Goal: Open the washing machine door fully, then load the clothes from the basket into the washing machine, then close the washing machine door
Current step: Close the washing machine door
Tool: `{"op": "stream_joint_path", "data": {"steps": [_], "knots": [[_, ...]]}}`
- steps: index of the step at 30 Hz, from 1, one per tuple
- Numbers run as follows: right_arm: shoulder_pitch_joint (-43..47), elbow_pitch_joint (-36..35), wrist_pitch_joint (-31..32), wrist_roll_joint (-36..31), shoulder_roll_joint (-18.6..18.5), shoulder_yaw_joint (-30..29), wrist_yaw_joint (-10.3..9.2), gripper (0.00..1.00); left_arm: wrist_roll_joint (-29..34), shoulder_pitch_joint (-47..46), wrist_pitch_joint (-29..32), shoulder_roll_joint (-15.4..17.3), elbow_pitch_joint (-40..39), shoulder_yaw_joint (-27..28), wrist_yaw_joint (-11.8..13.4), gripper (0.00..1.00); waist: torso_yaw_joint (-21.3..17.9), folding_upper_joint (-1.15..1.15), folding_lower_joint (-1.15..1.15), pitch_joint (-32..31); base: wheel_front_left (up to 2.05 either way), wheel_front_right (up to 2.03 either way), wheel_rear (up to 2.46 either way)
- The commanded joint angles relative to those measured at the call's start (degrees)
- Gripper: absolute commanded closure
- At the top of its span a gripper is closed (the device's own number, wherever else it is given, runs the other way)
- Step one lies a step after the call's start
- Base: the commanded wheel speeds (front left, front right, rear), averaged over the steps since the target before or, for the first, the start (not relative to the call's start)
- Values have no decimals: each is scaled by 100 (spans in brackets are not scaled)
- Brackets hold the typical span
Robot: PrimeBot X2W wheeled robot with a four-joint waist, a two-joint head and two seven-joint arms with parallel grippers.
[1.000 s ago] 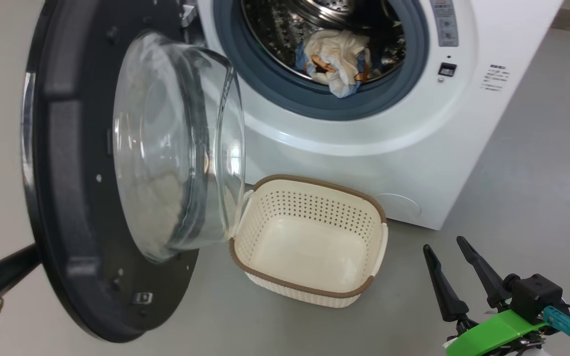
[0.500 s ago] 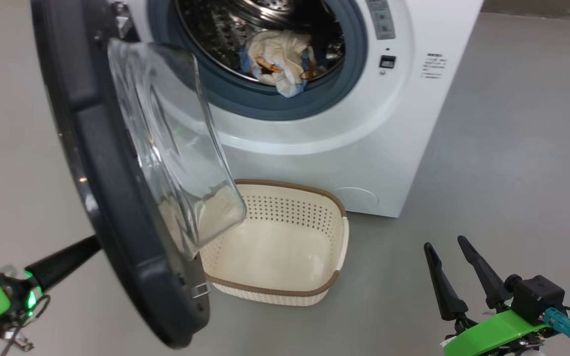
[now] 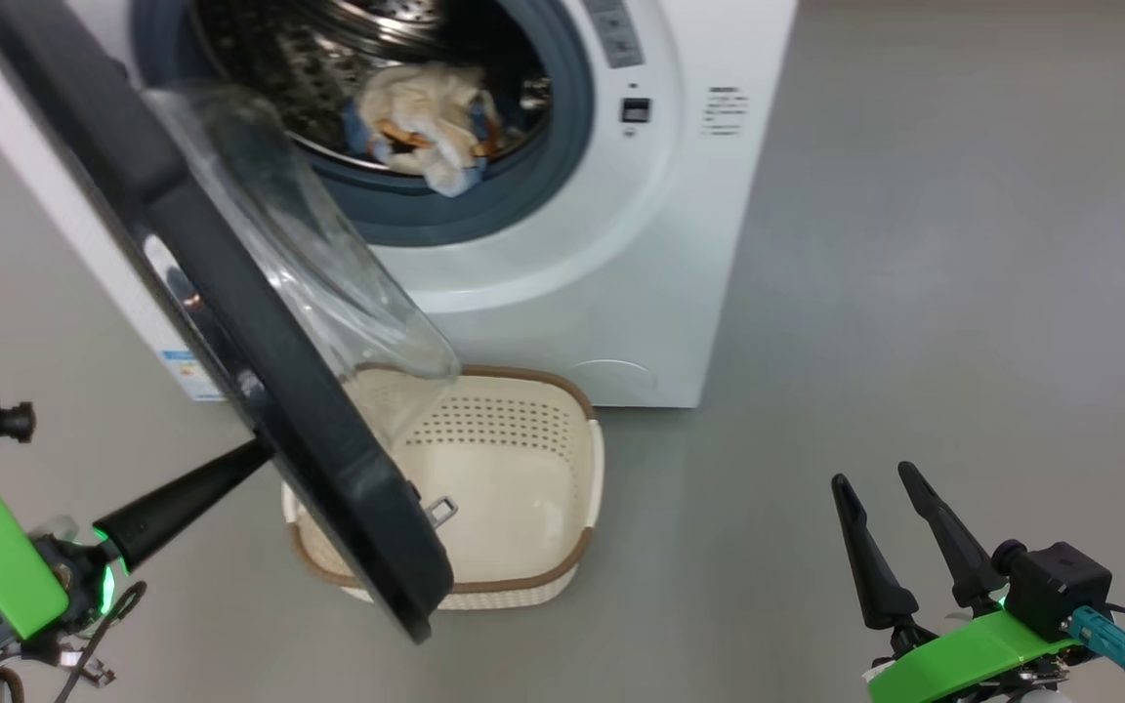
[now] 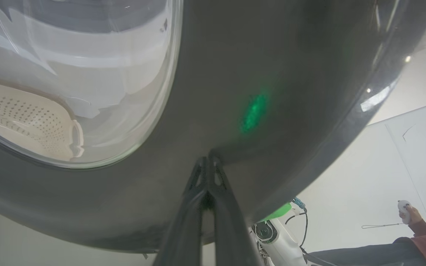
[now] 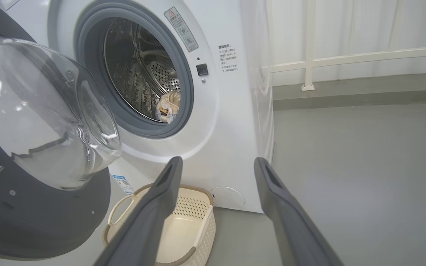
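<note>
Presses the left gripper (image 3: 263, 451), at 8 o'clock in the head view, with its 2 dark fingers closed together on nothing, tip-first against the outer face of the large round washing machine door (image 3: 279, 410) with glossy black rim and bulging clear glass centre. Finds that door partly swung, slanting from 11 to 6 o'clock, its lower edge over the small cream perforated plastic basket (image 3: 594, 459) with brown rim. Sees the basket on the grey floor (image 3: 914, 293), just before the big white front-loading washing machine (image 3: 621, 254). Spots the light blue and cream printed clothes (image 3: 426, 117) in the steel drum (image 3: 309, 68) at 12 o'clock, by the grey-blue gasket (image 3: 484, 210). Holds the right gripper (image 3: 870, 475) at 5 o'clock, fingers spread wide apart, clasping nothing, well apart from the door.
</note>
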Motion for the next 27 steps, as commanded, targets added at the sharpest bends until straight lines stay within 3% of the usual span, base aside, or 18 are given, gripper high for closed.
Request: {"op": "stream_joint_path", "data": {"steps": [1, 16, 27], "knots": [[-125, -149, -47, -37, -27, 74, 25, 0, 81, -258, -59, 142, -138, 218, -31, 100, -269, 0, 0, 62, 0, 0, 0], [-133, -198, -47, -45, 121, 18, 25, 0, 209, -685, -539, 332, 365, 366, -31, 100, -1295, 0, 0, 245, 0, 0, 0], [-159, -214, -47, -37, 207, 29, 25, 0, 351, -1061, -1032, 483, 816, 360, -31, 100, -1671, 0, 0, 297, 0, 0, 0]]}}
